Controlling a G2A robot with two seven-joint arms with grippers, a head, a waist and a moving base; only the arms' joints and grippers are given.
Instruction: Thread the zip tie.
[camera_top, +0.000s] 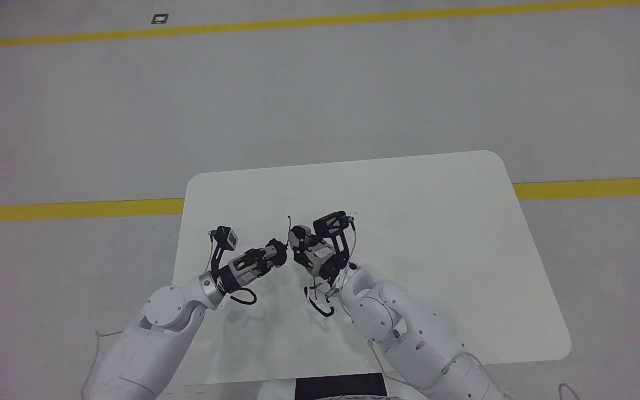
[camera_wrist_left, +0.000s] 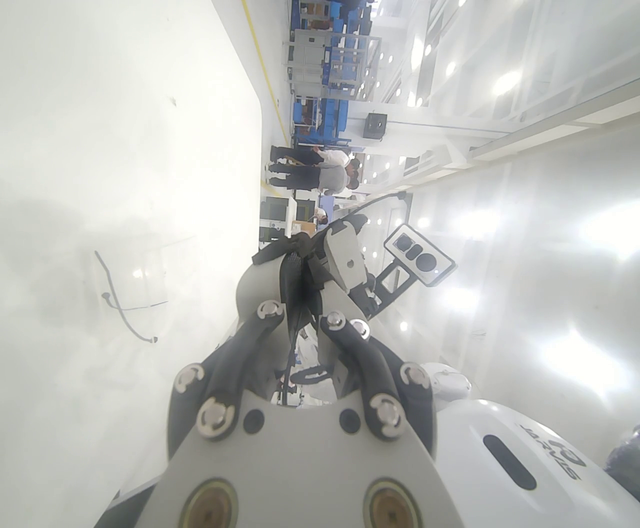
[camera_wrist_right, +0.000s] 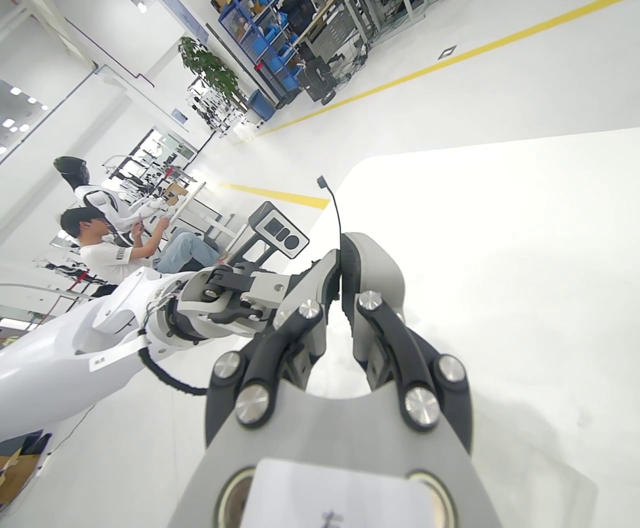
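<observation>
A thin black zip tie (camera_top: 289, 224) stands up where the two grippers meet, above the near left part of the white table (camera_top: 430, 200). In the right wrist view my right gripper (camera_wrist_right: 341, 265) is shut on the zip tie (camera_wrist_right: 336, 210). The strap rises from the fingertips to its small square head. My left gripper (camera_top: 280, 250) comes in from the left and sits tip to tip against the right gripper (camera_top: 297, 238). In its own view the left gripper (camera_wrist_left: 295, 260) is shut, with a thin black strap (camera_wrist_left: 292, 340) running back between its fingers.
A thin dark curved line (camera_wrist_left: 117, 305) lies on the table surface beside the left gripper. The table's far and right parts (camera_top: 450, 260) are bare white. A yellow floor stripe (camera_top: 90, 209) runs behind the table. People stand far off in the room.
</observation>
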